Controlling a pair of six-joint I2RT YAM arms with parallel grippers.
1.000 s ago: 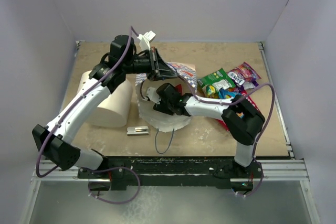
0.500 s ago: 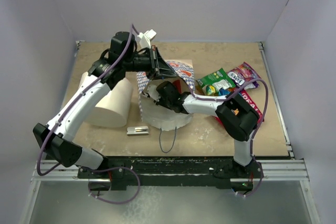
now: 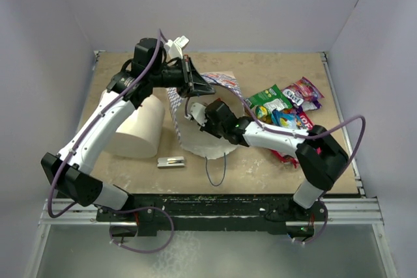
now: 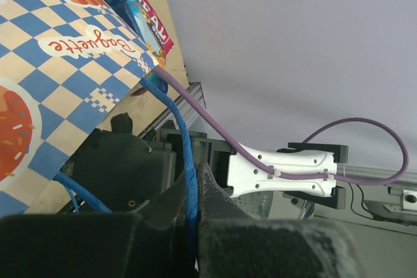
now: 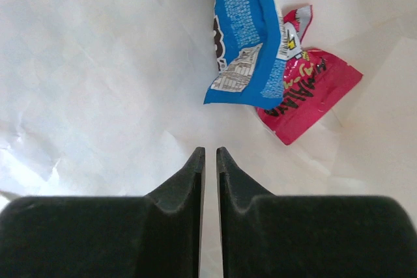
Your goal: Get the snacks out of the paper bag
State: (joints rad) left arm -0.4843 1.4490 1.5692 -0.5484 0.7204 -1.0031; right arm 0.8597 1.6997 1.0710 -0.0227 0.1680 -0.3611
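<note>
Pinching string handle (image 4: pixel 186 161) with left fingers (image 4: pixel 218 203) | holding right fingers (image 5: pixel 182 187) nearly shut, empty, inside paper bag (image 4: pixel 58 83), short of blue packet (image 5: pixel 244 37), red packet (image 5: pixel 313 92) | risking grabbing nothing or snagging paper.

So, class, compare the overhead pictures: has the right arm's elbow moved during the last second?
Yes. The right arm's elbow has swung to the right, away from the grey clip, which has stayed where it was on the table.
</note>
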